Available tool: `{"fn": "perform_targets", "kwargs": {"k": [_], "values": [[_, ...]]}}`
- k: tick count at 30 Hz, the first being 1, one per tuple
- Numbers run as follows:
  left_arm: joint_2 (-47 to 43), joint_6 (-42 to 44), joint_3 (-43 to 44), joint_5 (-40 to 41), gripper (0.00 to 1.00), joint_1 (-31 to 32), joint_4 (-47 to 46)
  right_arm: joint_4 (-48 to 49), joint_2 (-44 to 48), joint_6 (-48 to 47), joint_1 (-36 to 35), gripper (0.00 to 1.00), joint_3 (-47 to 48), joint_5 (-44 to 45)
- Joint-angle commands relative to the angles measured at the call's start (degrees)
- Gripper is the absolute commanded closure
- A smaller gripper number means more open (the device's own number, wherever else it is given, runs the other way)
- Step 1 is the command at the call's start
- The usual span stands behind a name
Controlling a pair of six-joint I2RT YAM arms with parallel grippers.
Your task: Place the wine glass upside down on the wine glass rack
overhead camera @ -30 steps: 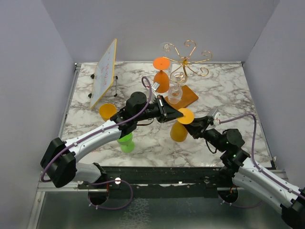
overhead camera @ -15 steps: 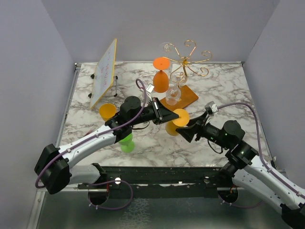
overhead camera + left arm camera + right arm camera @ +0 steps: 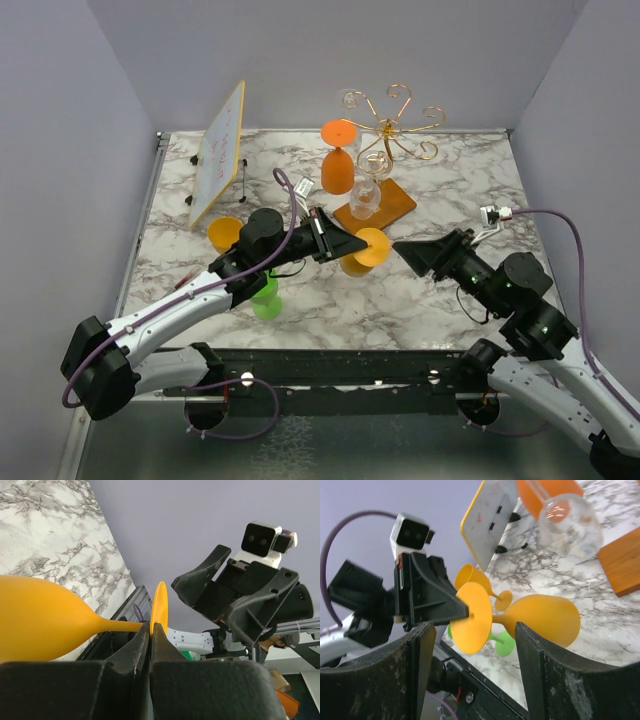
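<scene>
— Glasses first: how many are counted?
— Five are made out: one yellow wine glass (image 3: 366, 252) that is gripped, a second yellow glass (image 3: 225, 234), one green glass (image 3: 266, 300), one orange glass (image 3: 338, 170) and one clear glass (image 3: 365, 197). One wine glass rack (image 3: 392, 122), one whiteboard (image 3: 218, 155) and two grippers are counted besides.
— Where is the gripped glass found, taken from the rack?
— It is held upside down, off the marble table (image 3: 470, 200), on the near side of the rack, just in front of the wooden base (image 3: 397, 205) and not touching it.
— And how is it placed against the grippers?
— Its foot is pinched between the pressed-together fingers of the left gripper (image 3: 356, 243), and the foot disc is faced upward. The right gripper is seen with its fingers spread and nothing between them, nearer than the rack and off to its right, apart from the foot.
— The other glasses?
— The clear one is seen over the base, under the spiral arms; the orange one, foot uppermost, just left of the rack. Whether either is hung cannot be told. The second yellow glass and the green glass are found left of the rack and nearer, the green one nearest
</scene>
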State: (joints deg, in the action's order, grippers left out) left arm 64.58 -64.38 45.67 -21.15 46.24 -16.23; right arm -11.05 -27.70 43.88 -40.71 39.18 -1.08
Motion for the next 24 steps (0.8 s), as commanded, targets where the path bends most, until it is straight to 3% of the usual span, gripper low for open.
{"fn": "perform_targets", "kwargs": {"k": [1, 10, 21, 24], "values": [[-1.13, 2.83, 1.53, -0.72, 1.00, 0.03, -1.09, -9.15, -3.63, 7.40, -0.16, 0.31, 3.95, 9.15], [-1.13, 3.36, 1.30, -2.92, 1.00, 0.00, -1.38, 1.60, -10.87, 2.54, -0.11, 0.40, 2.48, -6.25], [-1.54, 4.05, 1.18, -4.42, 1.00, 0.08, -2.04, 8.83, -14.26, 4.12, -0.16, 0.73, 2.04, -11.77], [-2.17, 4.46, 0.58, -3.51, 0.91, 0.03, -1.97, 9.25, -14.36, 4.66, -0.14, 0.94, 2.02, -10.52]]}}
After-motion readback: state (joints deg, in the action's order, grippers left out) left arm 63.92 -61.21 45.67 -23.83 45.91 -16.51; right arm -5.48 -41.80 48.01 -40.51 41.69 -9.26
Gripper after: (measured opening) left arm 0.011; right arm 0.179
